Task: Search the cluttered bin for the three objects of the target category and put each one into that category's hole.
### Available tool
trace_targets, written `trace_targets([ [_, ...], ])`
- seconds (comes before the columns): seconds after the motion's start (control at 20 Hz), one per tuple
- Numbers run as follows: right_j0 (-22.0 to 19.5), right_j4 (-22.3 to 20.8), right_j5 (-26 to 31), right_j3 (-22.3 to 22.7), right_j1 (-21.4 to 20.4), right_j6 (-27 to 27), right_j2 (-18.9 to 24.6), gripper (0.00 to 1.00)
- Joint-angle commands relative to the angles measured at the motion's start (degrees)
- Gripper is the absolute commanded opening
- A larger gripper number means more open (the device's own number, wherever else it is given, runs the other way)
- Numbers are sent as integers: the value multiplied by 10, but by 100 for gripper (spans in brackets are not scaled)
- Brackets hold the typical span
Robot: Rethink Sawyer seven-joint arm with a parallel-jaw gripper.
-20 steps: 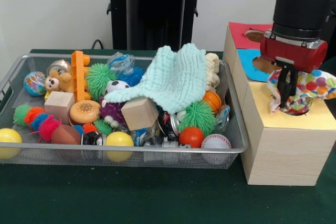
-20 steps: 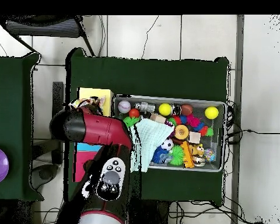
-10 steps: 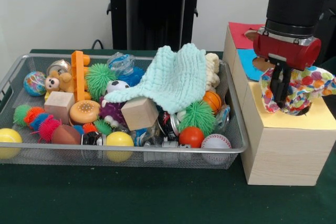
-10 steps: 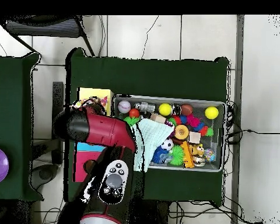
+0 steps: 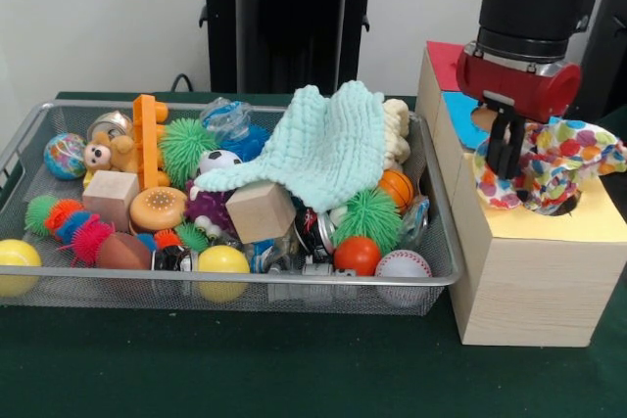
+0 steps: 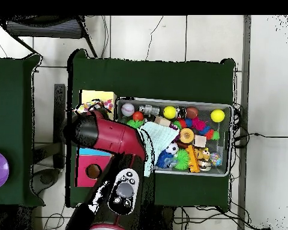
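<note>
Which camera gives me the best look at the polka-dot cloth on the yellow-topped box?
The front view: the multicoloured polka-dot cloth lies bunched over the hole in the wooden box's yellow top. Overhead, the red arm hides nearly all of it; only a scrap shows.

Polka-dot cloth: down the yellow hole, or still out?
Mostly out. The polka-dot cloth lies bunched over the yellow-topped box around the hole, with the tool pinching it.

— Where's the polka-dot cloth (image 5: 554, 165)?
— Bunched over the dark hole in the yellow top of the wooden box (image 5: 529, 271), at three o'clock of the wire bin (image 5: 446, 242). White, with red, orange, blue and green dots; part sags into the hole, edges flared up.
— Any other cloth?
— A mint knitted cloth (image 5: 328, 149), draped over toys at the bin's one o'clock.
</note>
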Motion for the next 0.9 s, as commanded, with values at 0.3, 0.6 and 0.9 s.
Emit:
trace_targets([
  [0.3, -22, 22, 54, 37, -11, 87, 54, 0],
  [0.6, -38, 25, 47, 50, -17, 73, 76, 0],
  [0.9, -43, 41, 87, 74, -47, 83, 91, 0],
])
